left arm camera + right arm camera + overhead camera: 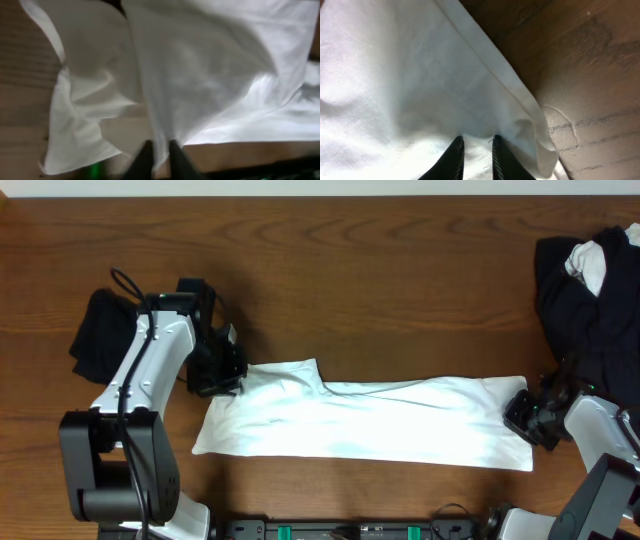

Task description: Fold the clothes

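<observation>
While laid out as a long flat band along the front of the bench [380, 280], white T-shirt [370, 420] clamped at one end: left end effector [222, 370] closed tight on its rear-left corner, right end effector [527, 415] part open at its right edge. Black garment [95, 340] beside left arm; dark pile [590, 300] at far right.

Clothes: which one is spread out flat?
The white shirt, held by the left hand. The black garment and dark pile at the edges are bunched up.
</observation>
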